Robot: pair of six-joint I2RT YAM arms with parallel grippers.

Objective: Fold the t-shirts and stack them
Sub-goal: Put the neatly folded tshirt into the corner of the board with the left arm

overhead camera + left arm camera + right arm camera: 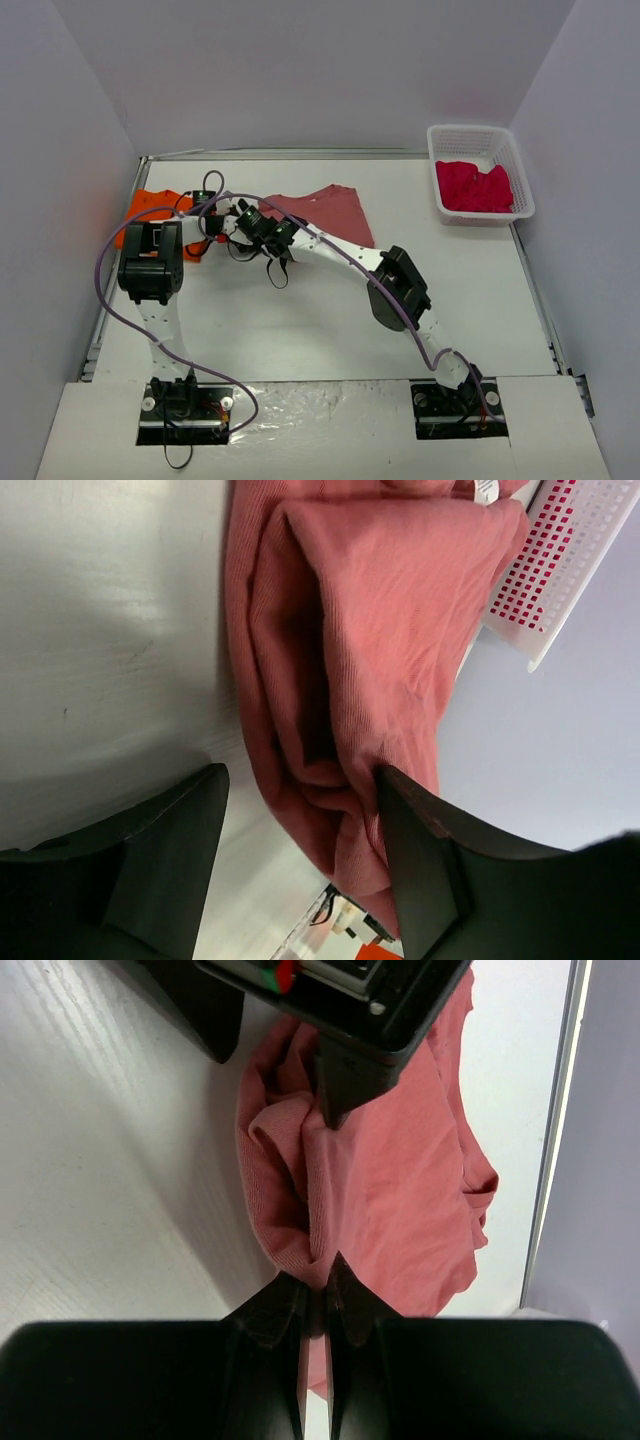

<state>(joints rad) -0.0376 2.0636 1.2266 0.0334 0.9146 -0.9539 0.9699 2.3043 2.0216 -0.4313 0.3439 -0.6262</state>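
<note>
The brick-red t-shirt (325,210) lies bunched at the back middle of the table. My right gripper (243,222) is shut on its left edge, and the cloth is pinched between the jaws in the right wrist view (318,1275). My left gripper (226,212) faces it, part open. The shirt's fold (340,680) lies between the left fingers and touches the right-hand finger (415,850). The orange t-shirt (150,208) lies flat at the back left, partly under the left arm. The crimson-pink t-shirt (475,186) sits in the basket.
A white plastic basket (520,180) stands at the back right corner and also shows in the left wrist view (560,570). Grey walls enclose the table on three sides. Purple cables loop over both arms.
</note>
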